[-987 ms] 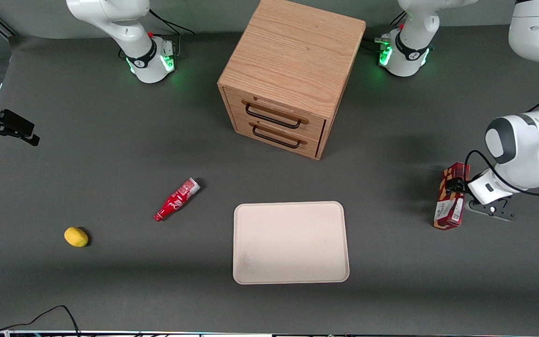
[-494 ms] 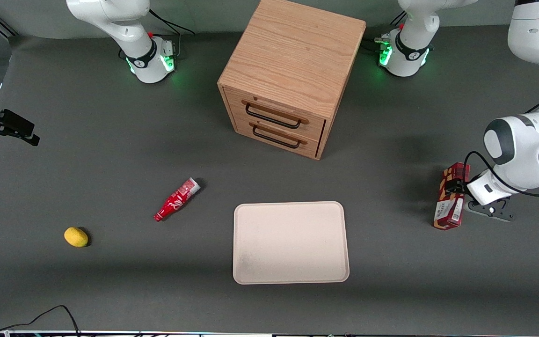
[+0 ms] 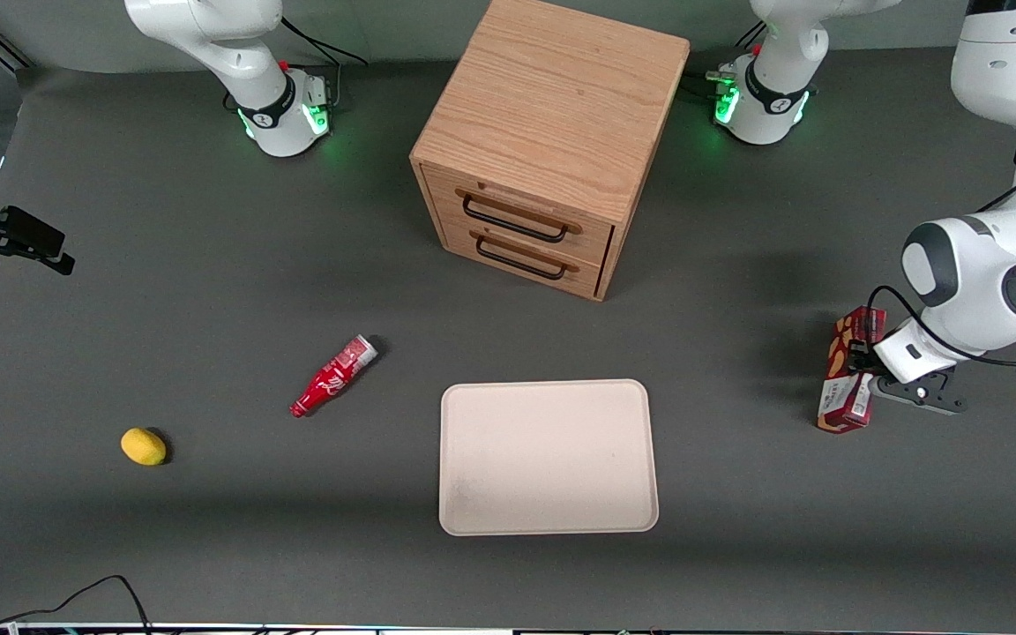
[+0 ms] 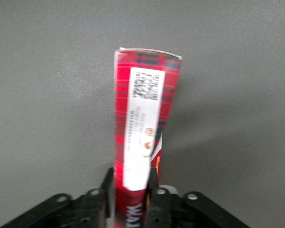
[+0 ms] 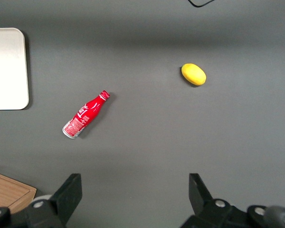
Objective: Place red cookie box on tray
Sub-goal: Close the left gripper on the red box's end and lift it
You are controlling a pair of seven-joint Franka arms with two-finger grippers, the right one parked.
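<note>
One step was in hand at inspection: the grasp and first lift of the red cookie box [image 3: 850, 375], which stood toward the working arm's end of the table, at about three o'clock from the tray [image 3: 549, 458] and well apart from it. The gripper [image 3: 861, 366] sat at the box's mid-length, and the left wrist view showed its two fingers [image 4: 97, 202] pressed against the box's narrow sides (clamped on the carton, with no gap visible on either flank). The red cookie box [image 4: 143, 126] ran lengthwise away from the gripper [image 4: 128, 199], white label uppermost. Whether its lower end had cleared the table could not be determined from the front view.

The tray carried nothing. The next move, in my judgement, called for a clean lift, then a carry toward nine o'clock, with the box's length turned to suit the tray before the fingers part. A long carton held at mid-length could swing or slip, so a steady pace would be advisable.

Compared with the earlier front pictures, the arm's wrist had moved slightly down, and the gripper with it. The box's position had changed very little. The wooden drawer cabinet [image 3: 552, 145], red bottle [image 3: 333, 376] and yellow lemon [image 3: 144, 446] were unchanged.
</note>
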